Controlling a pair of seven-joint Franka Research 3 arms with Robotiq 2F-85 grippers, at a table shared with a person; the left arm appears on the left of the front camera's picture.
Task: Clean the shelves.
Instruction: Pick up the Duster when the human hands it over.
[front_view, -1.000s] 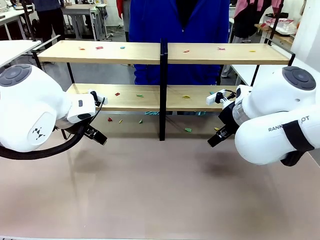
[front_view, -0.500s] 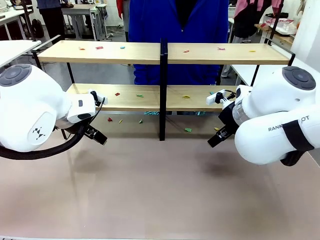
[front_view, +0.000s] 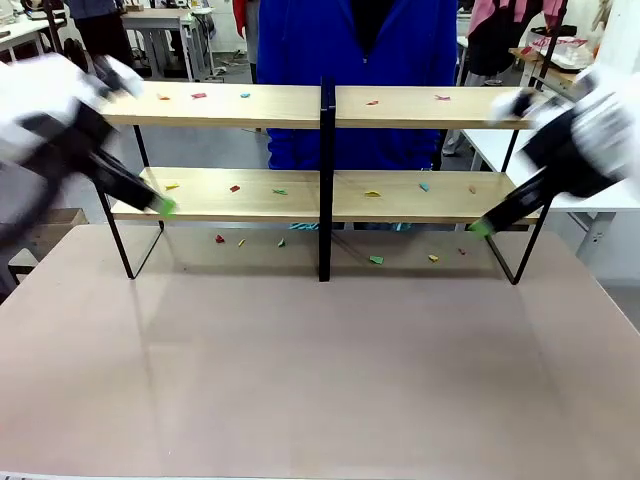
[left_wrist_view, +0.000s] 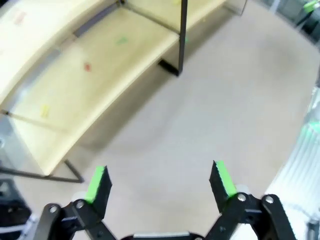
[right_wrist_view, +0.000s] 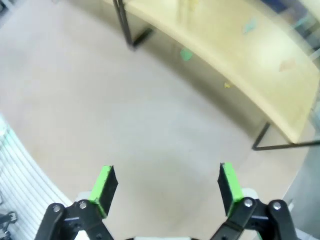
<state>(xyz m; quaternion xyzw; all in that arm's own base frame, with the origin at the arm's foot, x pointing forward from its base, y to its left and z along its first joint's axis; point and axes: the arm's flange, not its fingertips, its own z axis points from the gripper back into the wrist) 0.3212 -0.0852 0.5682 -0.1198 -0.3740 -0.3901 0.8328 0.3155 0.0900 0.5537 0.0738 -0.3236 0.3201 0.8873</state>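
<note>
Both my arms have swung up and outward from where they hung low in front of the lower board a second ago. In the front view they are now streaks of motion blur at the two ends of the shelves (front_view: 250, 105). My left gripper (front_view: 165, 207) has its green tips at the left end of the lower board (front_view: 300, 197), and my right gripper (front_view: 483, 228) is near the right-hand leg. In the wrist views, my left gripper (left_wrist_view: 160, 180) and right gripper (right_wrist_view: 165, 182) are both spread wide with nothing between the pads.

The rack stands across the far half of the table (front_view: 320, 380), with a person in blue (front_view: 350, 40) behind it. By my reckoning the cleaning has not begun. Coloured scraps (front_view: 372, 194) dot both boards, and more lie on the table beneath, a green scrap (front_view: 376, 260) among them. All of it is left to clear.

The blur hides exactly where my fingertips sit against the frame, touching or just beside. The wrist views are soft too, and the scraps are too small to tell what they are made of.
</note>
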